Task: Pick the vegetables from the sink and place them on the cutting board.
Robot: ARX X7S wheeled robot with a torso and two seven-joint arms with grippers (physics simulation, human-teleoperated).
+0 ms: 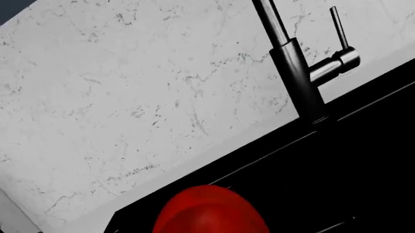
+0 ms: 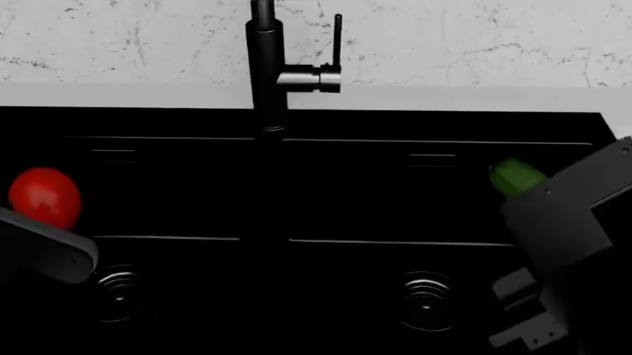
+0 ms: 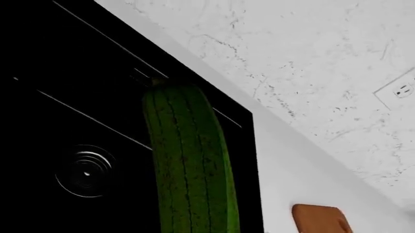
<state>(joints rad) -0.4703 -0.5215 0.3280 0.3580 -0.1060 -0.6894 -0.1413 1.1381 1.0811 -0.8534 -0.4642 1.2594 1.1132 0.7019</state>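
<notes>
The round red tomato (image 2: 44, 196) hangs above the left basin of the black sink (image 2: 345, 192), at the tip of my left gripper (image 2: 47, 228), which is shut on it. In the left wrist view the tomato (image 1: 211, 211) fills the near edge and hides the fingers. The green ribbed cucumber (image 3: 191, 165) sticks out of my right gripper (image 2: 531, 198), shut on it over the right basin; only its tip (image 2: 516, 176) shows in the head view. A corner of the brown cutting board (image 3: 321, 219) lies on the white counter beyond the sink's right rim.
The tall black faucet (image 2: 265, 66) with its lever stands at the sink's back middle. One round drain (image 2: 118, 285) sits in the left basin and another drain (image 2: 427, 292) in the right. A marbled wall (image 2: 474, 37) rises behind, with an outlet (image 3: 403, 90).
</notes>
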